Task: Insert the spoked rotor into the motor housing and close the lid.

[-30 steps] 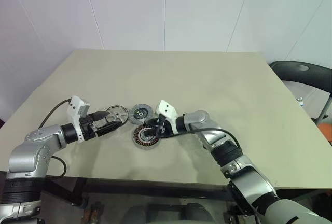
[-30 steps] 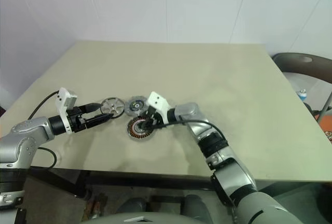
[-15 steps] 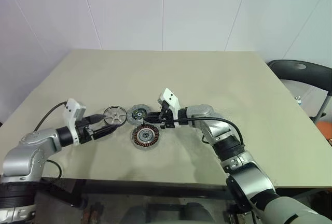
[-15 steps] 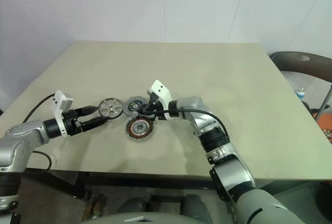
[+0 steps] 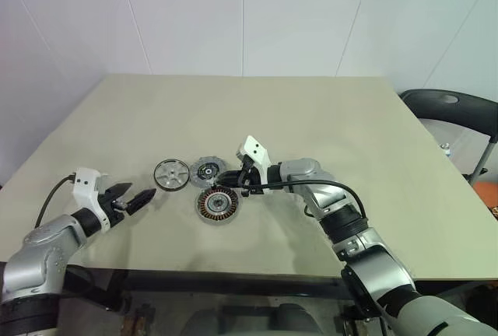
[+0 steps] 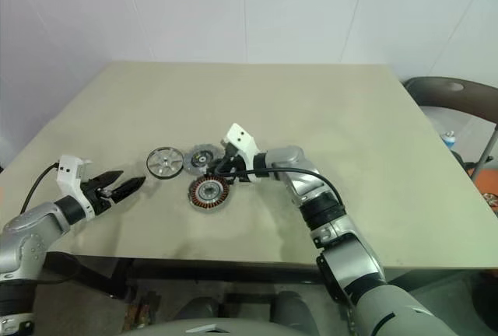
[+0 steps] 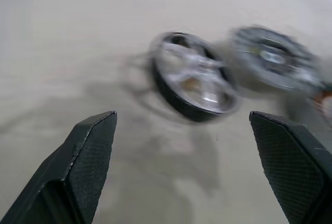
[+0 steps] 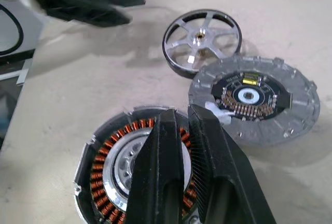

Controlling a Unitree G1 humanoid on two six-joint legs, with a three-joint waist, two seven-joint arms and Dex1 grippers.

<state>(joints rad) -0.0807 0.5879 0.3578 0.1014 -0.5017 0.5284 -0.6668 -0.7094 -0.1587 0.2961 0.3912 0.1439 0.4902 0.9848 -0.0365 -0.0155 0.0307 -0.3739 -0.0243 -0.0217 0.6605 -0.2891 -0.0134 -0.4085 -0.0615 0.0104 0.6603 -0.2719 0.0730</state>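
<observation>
- Rotor, the spoked rotor [image 5: 172, 174], looks light, stiff and slippery; best pinched across its thin rim.
- Left gripper [image 5: 138, 201] fingers spread, holding nothing.
- Right gripper [image 5: 224, 180] fingers pressed together, holding nothing, above the motor housing [image 5: 217, 204].

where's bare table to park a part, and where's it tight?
Free: the far half of the table behind the three parts, and the right side beyond the right arm. Crowded: the spoked rotor, lid and motor housing cluster together, right gripper shut above them, left gripper open nearby.

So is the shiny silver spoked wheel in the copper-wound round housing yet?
Out. The spoked rotor lies on the table beside the motor housing.
</observation>
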